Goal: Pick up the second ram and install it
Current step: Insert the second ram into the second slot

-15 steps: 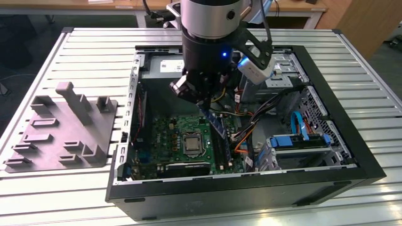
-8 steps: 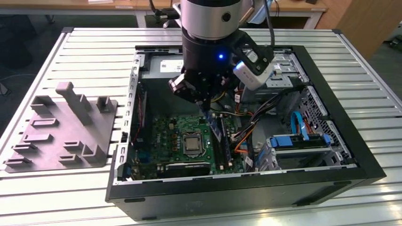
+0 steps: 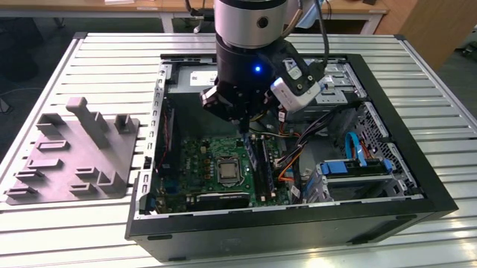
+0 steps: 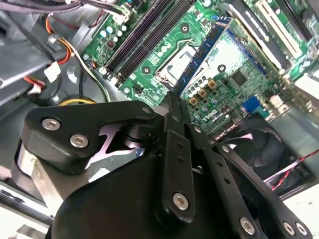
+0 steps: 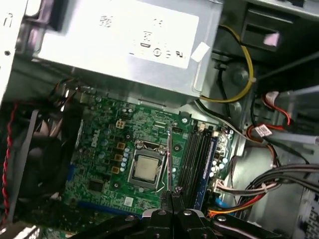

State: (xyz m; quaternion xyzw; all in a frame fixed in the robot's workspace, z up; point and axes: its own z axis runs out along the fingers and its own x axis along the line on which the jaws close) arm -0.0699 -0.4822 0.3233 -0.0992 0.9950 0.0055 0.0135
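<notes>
1. Exterior view: at the frame's centre, an open computer case point(image 3: 223, 237) lying on a slatted table point(image 3: 97, 56), with the gripper point(image 3: 244, 127) down inside it, over the green motherboard point(image 3: 212, 151). Toward the exterior view's left, a grey fixture block point(image 3: 75, 156) on the table, close beside the case. Cannot tell the grip itself from this side.

2. Second wrist view: jaws narrow, clamped on one end of the second ram point(image 4: 205, 52). Dark blue-green stick with black chips, seen almost edge-on, reaching out from the fingertips over the processor socket point(image 4: 174, 59). Held above the board, not seated. Long black memory slots point(image 4: 139, 35) just beside the socket, apart from the stick.

3. First wrist view: the stick as a thin line along the socket's edge, roughly parallel to the slots, yet offset from them toward the socket. Bundled cables point(image 5: 279, 184) near the slots' far side. The blue strip along the outermost slot is a fitted module.

4. Judgement on doing this step well: likely hinges on keeping the stick upright and parallel to the free slot, centring its lower edge over the groove, matching notch to key, and pressing evenly on both ends. Probable risks: a tilted entry, a snag on the cables.
</notes>
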